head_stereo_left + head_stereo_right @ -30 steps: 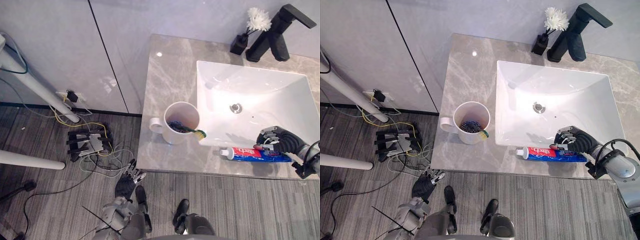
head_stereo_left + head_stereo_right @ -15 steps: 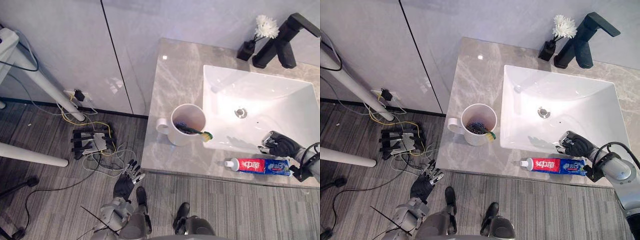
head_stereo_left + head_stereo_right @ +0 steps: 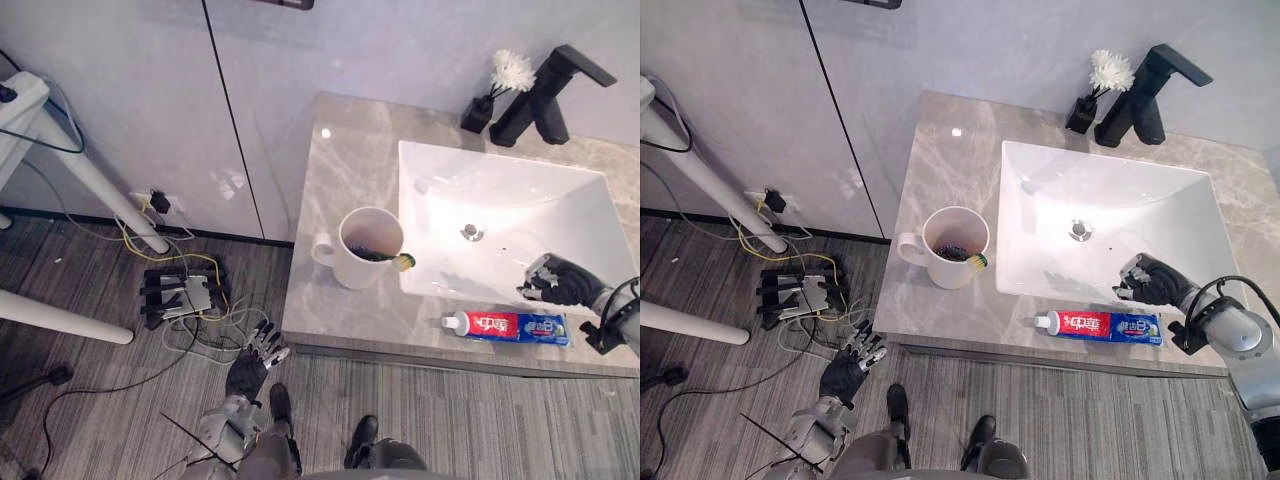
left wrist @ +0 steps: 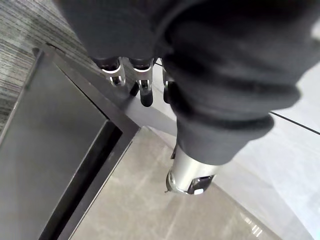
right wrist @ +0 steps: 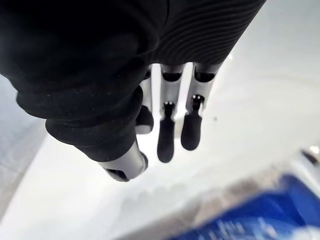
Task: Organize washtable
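Observation:
A white mug [image 3: 368, 247] stands on the grey marble counter [image 3: 330, 160], left of the white basin [image 3: 500, 195]. A toothbrush [image 3: 398, 262] with a green-yellow head leans in the mug. A red, white and blue toothpaste tube [image 3: 505, 326] lies flat along the counter's front edge, below the basin. My right hand [image 3: 1145, 280] hovers over the basin's front rim just behind the tube. Its fingers [image 5: 167, 135] hang relaxed with nothing in them, and the tube [image 5: 260, 220] shows past them. My left hand [image 3: 252, 365] hangs open beside the counter, above the floor.
A black faucet [image 3: 545, 88] and a small black vase with a white flower [image 3: 495, 88] stand behind the basin. On the floor to the left lie a power strip with tangled cables [image 3: 185, 295] and white stand legs [image 3: 90, 185].
My right hand has come off the toothpaste tube and drawn back over the basin's rim. The tube stays on the counter. The camera has shifted a little.

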Tool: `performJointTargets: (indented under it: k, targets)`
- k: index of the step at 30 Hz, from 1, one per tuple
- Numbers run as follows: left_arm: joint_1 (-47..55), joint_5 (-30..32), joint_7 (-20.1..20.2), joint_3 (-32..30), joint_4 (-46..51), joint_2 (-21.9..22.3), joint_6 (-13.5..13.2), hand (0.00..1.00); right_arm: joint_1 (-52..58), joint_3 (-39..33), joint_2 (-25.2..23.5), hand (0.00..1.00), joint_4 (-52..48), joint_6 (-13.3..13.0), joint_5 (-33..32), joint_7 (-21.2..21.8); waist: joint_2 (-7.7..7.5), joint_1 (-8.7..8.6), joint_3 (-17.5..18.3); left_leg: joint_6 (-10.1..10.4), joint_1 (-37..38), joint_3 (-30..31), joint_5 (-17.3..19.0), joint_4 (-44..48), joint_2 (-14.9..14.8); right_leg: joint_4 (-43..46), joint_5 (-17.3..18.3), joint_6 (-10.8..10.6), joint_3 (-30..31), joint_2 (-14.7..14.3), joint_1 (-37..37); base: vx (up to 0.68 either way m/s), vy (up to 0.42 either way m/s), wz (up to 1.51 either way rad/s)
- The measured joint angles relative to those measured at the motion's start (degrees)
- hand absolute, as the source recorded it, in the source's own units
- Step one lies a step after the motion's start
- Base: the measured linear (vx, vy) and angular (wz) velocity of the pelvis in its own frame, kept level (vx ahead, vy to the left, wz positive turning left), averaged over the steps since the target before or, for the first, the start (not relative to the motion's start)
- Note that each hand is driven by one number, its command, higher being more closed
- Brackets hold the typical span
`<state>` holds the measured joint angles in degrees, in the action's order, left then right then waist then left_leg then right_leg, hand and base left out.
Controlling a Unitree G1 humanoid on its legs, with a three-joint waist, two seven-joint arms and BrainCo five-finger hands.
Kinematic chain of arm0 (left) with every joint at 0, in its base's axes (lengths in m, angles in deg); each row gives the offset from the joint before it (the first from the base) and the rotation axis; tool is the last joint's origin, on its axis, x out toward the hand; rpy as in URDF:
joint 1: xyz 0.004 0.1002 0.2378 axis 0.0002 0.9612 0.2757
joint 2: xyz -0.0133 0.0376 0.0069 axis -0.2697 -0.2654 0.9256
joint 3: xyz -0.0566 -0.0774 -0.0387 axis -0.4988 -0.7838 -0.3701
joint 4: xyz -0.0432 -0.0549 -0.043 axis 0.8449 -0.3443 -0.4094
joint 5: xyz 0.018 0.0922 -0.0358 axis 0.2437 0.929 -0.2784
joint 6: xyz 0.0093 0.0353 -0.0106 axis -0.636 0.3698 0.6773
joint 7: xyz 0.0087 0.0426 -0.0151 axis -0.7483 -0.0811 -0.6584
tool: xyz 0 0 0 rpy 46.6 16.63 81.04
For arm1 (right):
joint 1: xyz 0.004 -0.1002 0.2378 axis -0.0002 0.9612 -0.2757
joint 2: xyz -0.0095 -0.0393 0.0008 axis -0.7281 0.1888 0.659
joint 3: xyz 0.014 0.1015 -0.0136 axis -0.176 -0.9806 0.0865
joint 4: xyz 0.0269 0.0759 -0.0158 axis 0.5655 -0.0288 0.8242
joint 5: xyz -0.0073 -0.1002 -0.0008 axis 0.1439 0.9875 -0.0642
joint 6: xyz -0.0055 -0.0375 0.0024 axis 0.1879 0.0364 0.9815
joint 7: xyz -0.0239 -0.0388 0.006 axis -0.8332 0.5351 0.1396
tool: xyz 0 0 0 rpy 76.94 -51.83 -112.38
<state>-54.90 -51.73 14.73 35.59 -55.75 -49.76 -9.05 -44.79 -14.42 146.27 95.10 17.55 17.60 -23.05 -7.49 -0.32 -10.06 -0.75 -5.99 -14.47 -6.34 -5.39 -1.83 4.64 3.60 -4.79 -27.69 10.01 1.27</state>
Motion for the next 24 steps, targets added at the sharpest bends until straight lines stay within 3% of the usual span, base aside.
performJointTargets:
  k: [7,14,17,20,24]
  targets:
    - [2.1,-1.0,0.0,-0.4,0.0,2.0,0.0,0.00,-6.2,-9.0,6.8,0.00,-1.1,-0.5,-3.5,-3.2,0.05,-1.30,2.3,-0.1,0.6,-1.4,-0.1,-0.3,-0.1,-0.8,-0.7,-0.2,1.8,-0.2,-0.1,-0.02,0.011,-0.11]
    - [2.2,-1.0,-0.1,-2.4,-0.1,3.8,0.6,0.00,-2.0,-12.5,7.4,0.00,-7.0,-0.5,-4.2,-2.9,0.50,-2.86,3.3,-0.1,1.6,-2.8,-0.2,-0.3,-0.1,-0.8,-1.5,-0.4,3.2,-0.1,-0.3,-0.02,0.024,-0.11]
    - [2.1,-1.0,-0.1,-2.5,-0.6,4.0,0.8,0.00,2.0,-14.8,7.4,0.00,-11.5,-0.9,0.2,-2.9,0.98,-3.40,3.9,-0.1,1.7,-3.0,-0.2,-0.4,0.0,-0.9,-1.6,-0.6,3.4,0.0,-0.3,-0.01,0.022,-0.03]
    - [2.0,-1.0,-0.3,-2.9,-1.4,4.1,0.8,0.00,6.2,-16.3,5.1,0.00,-13.4,-3.8,9.8,-4.7,1.21,-3.57,4.0,-0.1,2.1,-3.7,-0.2,-0.4,-0.1,-1.1,-2.0,-0.5,4.3,-0.1,-0.3,-0.01,0.027,-0.13]
    - [2.0,-1.1,-1.6,-2.1,-2.3,4.2,0.8,0.00,11.0,-16.1,1.4,0.00,-10.4,-6.8,29.7,-13.4,2.49,-3.88,4.9,-0.1,2.4,-4.5,-0.2,-0.4,0.1,-2.3,-2.9,-0.8,4.9,0.0,-0.7,0.00,0.031,-0.09]
